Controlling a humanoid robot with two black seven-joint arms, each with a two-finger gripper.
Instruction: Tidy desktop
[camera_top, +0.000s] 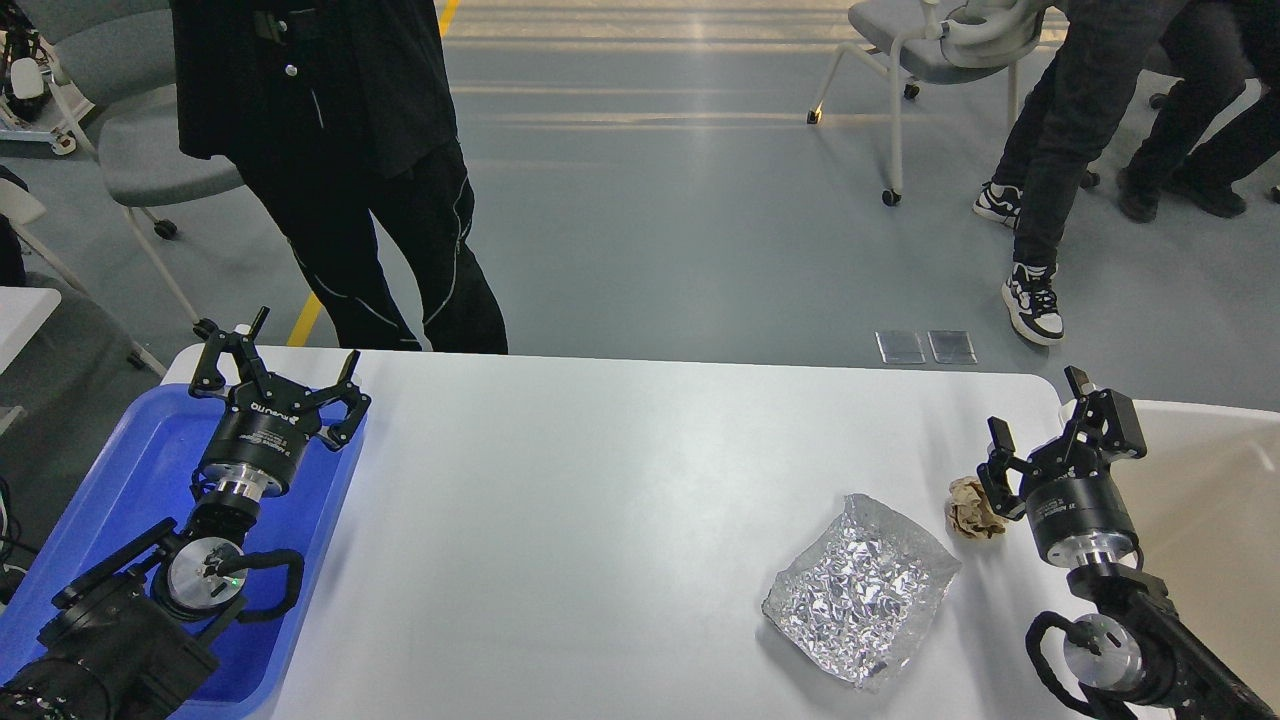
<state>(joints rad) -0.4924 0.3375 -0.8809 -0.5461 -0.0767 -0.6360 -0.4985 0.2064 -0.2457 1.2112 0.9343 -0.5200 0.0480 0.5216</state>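
Note:
The white desktop (620, 480) fills the middle of the head view. On its right part lies a crumpled silver foil bag (860, 588), and just right of that a small crumpled brown paper ball (972, 510). My right gripper (1040, 412) stands open next to the paper ball, its fingers apart and holding nothing. My left gripper (280, 362) hovers open over the far end of the blue tray (150, 470), also holding nothing.
A beige bin (1200, 500) stands off the desktop's right edge, behind my right arm. A person in black (350, 150) stands at the far edge of the desktop. Chairs and other people are farther back on the grey floor.

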